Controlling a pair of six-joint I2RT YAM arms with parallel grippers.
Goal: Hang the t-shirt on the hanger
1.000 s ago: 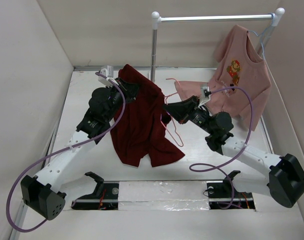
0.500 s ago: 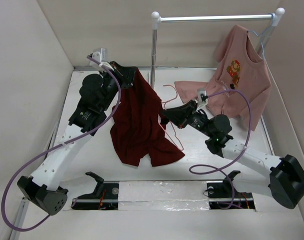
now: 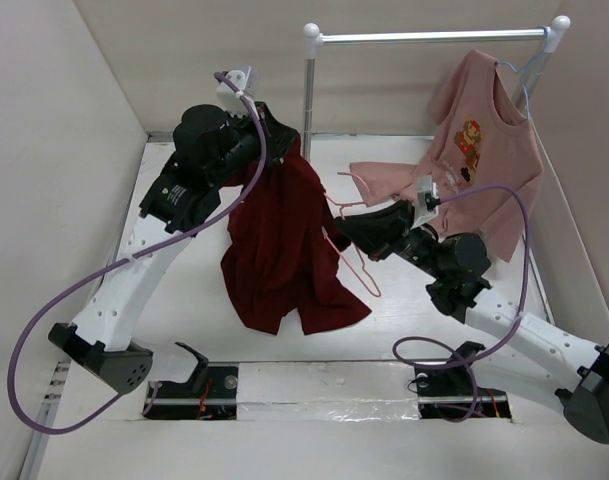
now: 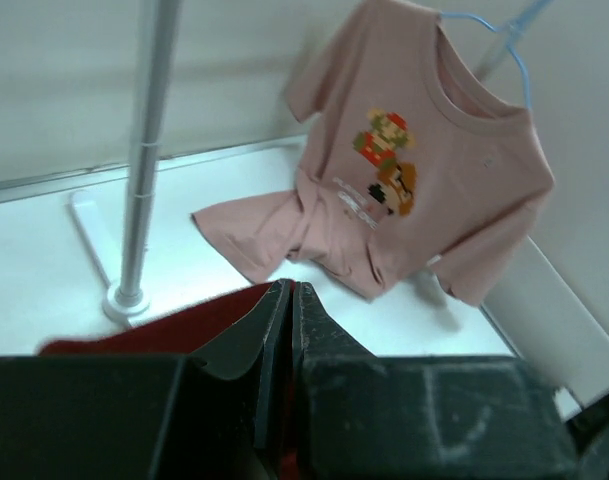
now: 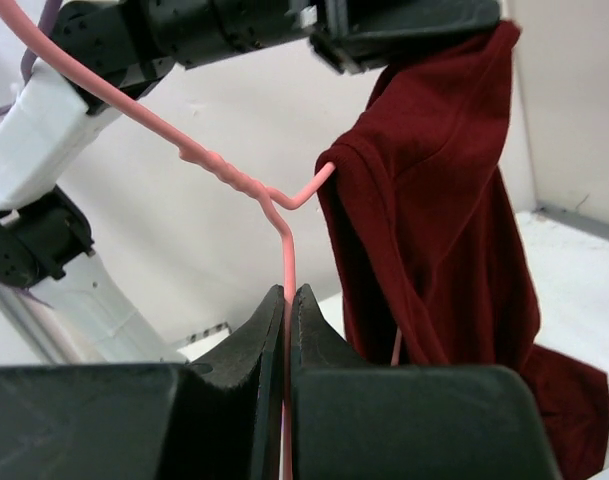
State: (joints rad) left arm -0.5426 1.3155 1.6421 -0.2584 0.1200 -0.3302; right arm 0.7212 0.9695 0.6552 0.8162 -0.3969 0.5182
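Note:
The maroon t-shirt (image 3: 284, 240) hangs from my left gripper (image 3: 280, 140), which is raised at the back left and shut on the shirt's upper edge. The shirt's lower part rests on the table. In the left wrist view red cloth (image 4: 174, 325) shows between the shut jaws of the left gripper (image 4: 289, 287). My right gripper (image 3: 341, 226) is shut on the thin pink wire hanger (image 3: 359, 272), right of the shirt. In the right wrist view the wire (image 5: 287, 240) rises from the shut jaws of the right gripper (image 5: 289, 292). One hanger arm touches the hanging shirt (image 5: 434, 220).
A metal clothes rail (image 3: 434, 36) stands at the back on a pole (image 3: 308, 90). A pink printed t-shirt (image 3: 484, 140) hangs from it on a pale blue hanger (image 3: 519, 80). The pink shirt's lower part lies on the table behind the right gripper. White walls enclose the table.
My left arm has lifted the t-shirt higher and slightly to the right, so more cloth hangs free. My right gripper has moved slightly right with the hanger.

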